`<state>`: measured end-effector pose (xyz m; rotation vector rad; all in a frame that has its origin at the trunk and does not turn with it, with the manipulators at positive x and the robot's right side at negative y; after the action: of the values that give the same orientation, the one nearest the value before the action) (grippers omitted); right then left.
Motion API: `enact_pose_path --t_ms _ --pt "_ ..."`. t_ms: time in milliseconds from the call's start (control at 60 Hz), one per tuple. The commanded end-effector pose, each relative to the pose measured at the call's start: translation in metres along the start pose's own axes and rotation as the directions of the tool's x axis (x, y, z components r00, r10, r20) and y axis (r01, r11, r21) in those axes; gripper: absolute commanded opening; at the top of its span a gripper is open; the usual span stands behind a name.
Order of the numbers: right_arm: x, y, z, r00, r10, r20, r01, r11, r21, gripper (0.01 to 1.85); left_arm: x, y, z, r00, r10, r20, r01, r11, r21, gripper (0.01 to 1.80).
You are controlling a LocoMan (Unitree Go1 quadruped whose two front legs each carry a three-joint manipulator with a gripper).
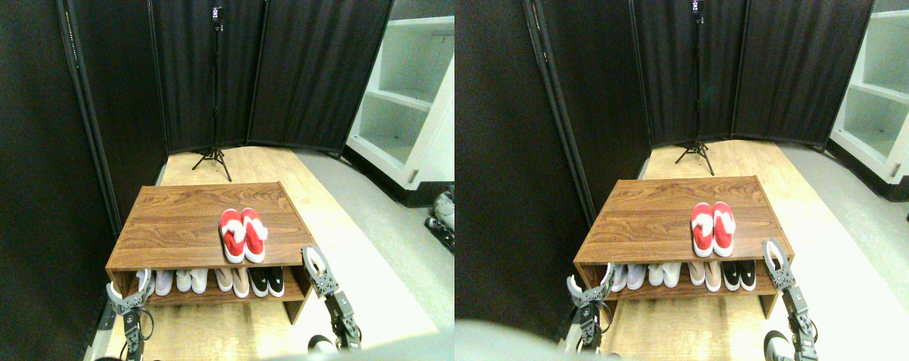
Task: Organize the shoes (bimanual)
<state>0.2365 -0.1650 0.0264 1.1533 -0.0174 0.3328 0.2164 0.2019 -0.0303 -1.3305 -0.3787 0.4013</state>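
Black folding screens [274, 68] at 12 o'clock and along 9; tripod [214, 154] in front; white shelving unit [402, 105] at 2; light wood floor [326, 218].

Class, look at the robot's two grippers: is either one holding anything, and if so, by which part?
Nothing is held. The left gripper and right gripper are both empty; the red shoes sit untouched on the rack's top.

stereo pair | high, facing forward-down | wooden rack [199, 218] mid-distance | halves share nearly everything

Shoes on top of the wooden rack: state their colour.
Bright red with white fluffy lining and white soles; the shoes show in the stereo pair view, on the rack.
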Motion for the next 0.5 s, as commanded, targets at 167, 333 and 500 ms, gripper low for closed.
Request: enact_pose_path --t_ms 167,333,500 --pt "0.0014 0.0053 -0.0005 0.999 0.032 0.01 -0.032 0.999 -0.004 0.01 0.0013 0.0012 -0.0102 1.0 0.016 -0.014 -0.016 0.999 -0.039 0.48" --pt "0.0017 0.0047 -0.0006 1.0 0.025 0.012 -0.025 1.0 0.003 0.01 -0.002 -0.0004 -0.0076 1.0 0.01 -0.029 -0.011 0.999 -0.049 0.44" --pt "0.004 0.0023 -0.0011 1.0 0.023 0.004 -0.023 1.0 0.015 0.01 -0.0046 -0.0031 -0.0028 0.999 0.01 -0.053 -0.014 0.996 -0.083 0.42"
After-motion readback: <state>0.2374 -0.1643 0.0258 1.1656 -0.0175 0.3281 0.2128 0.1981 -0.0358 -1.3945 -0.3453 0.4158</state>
